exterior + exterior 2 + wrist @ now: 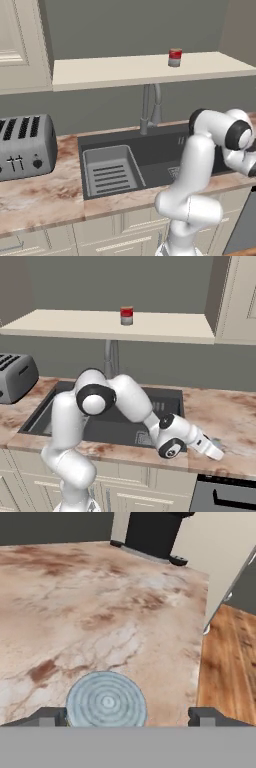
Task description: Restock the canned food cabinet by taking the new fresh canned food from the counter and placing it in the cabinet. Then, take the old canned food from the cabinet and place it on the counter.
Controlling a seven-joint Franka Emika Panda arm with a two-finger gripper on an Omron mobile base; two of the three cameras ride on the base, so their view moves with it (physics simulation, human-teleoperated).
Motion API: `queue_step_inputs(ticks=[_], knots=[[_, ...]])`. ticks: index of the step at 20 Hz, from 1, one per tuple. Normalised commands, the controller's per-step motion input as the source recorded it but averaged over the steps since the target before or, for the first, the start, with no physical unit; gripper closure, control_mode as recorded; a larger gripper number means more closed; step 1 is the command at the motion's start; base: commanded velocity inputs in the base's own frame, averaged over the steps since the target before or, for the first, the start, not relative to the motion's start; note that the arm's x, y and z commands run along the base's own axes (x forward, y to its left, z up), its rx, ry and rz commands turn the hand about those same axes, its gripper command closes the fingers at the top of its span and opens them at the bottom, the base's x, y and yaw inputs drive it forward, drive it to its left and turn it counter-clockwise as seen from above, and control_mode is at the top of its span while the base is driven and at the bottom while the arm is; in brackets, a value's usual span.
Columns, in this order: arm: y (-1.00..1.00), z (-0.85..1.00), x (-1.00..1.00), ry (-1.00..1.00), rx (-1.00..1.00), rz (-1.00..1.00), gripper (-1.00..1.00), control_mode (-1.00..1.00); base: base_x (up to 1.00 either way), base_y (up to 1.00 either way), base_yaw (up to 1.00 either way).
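Ribbed grey lid of a small squat can lies between the hand's spread fingertips; its side wall and any label are hidden, so its colours cannot be told. White arm reaches low over the pinkish-brown marbled stone counter right of the dark sink, hand pointing down. Small red can with pale lower band stands upright on the doorless recess's cream shelf board; no writing legible.

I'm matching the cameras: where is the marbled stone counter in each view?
Left base view: the pinkish-brown marbled stone counter runs along the bottom, around the sink.
Right base view: it lies right of the sink.
Hand view: it spreads across the upper left.
Shared landmark: the dark sink, both base views.
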Motion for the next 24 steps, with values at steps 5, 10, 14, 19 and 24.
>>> queue_step_inputs(ticks=[5, 10, 14, 19, 24], knots=[[0.09, 1.00, 0.00, 0.00, 0.00, -0.06, -1.00, -1.00, 0.00, 0.00, 0.00], [0.32, 1.00, -0.54, -0.02, 0.02, -0.03, -1.00, -1.00, 0.00, 0.00, 0.00], [0.61, 0.82, -1.00, -0.12, 0.02, 0.00, -1.00, -1.00, 0.00, 0.00, 0.00], [0.93, 0.89, -1.00, -0.21, 0.05, 0.00, -1.00, -1.00, 0.00, 0.00, 0.00], [0.97, 1.00, -1.00, -0.24, 0.01, 0.06, -1.00, -1.00, 0.00, 0.00, 0.00]])
